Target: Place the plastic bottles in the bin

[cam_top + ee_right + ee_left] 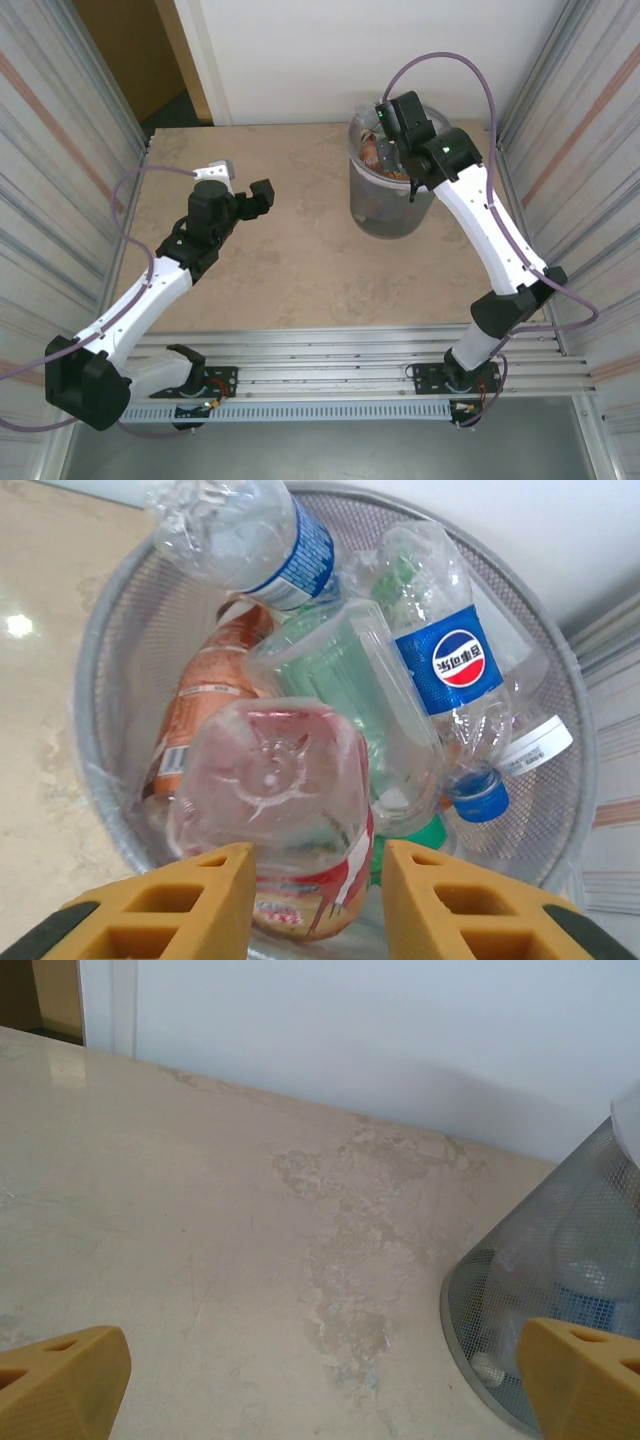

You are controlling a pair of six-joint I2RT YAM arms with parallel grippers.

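Part open and empty with the right gripper (318, 865) over a red-labelled bottle (270, 770), base turned up to the camera. Lying inside the bin (100, 670), middle of the frame, on top of the pile. Lying inside already: blue-labelled bottles (455, 660) and a brown-labelled bottle (205, 695). Spread wide and holding nothing with the left gripper (320, 1360), well above the table (200, 1210), bin at the lower right; likely kept aside, out of the way.
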